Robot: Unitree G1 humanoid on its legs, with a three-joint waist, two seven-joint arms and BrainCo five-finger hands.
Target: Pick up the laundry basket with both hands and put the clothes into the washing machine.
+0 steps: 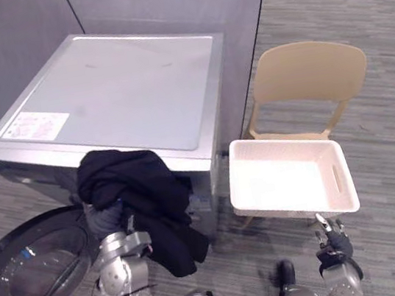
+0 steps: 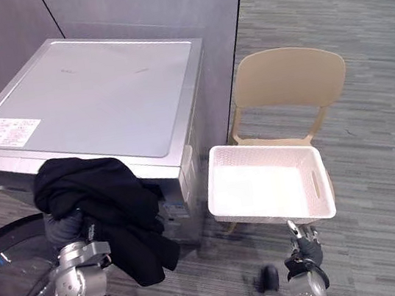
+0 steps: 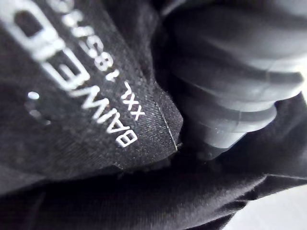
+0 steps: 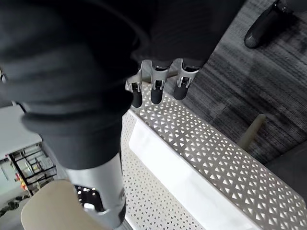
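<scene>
Softness is what you must plan for. The black garment (image 1: 142,201) is limp, light cloth, heaped over your left hand (image 3: 225,91) and hanging down past it, at the near front edge of the washing machine (image 1: 115,93). It will not slide away like a hard thing, but I judge it will sag, trail and snag. Hold it by a bunched fold rather than a loose hem, and mind the tail that dangles lowest.

The laundry basket (image 1: 289,179) should handle quite differently. It is stiff, perforated white plastic, probably light, and it looks empty. It sits on the beige chair (image 1: 310,71) to the right of the machine. The slotted handle (image 1: 333,176) in its right wall and the rim all round are the natural places to take hold, one hand on each side.

Your right hand (image 1: 333,241) hangs at the basket's near rim. Its fingers (image 4: 156,88) are straight and side by side, pinching nothing. Whether the dark tips touch the rim or stop just short of it, you cannot tell.

Several things are hidden from you:
- **Left hand:** it is buried under the garment, but it is closed on the cloth.
- **Drum opening:** it lies out of sight beneath the machine's top and behind the hanging cloth.
- **Round glass door** (image 1: 30,270)**:** it stands open at the near left, partly cut off by the frame.
- **Basket's left wall:** a matching handle there is hard to make out.
</scene>
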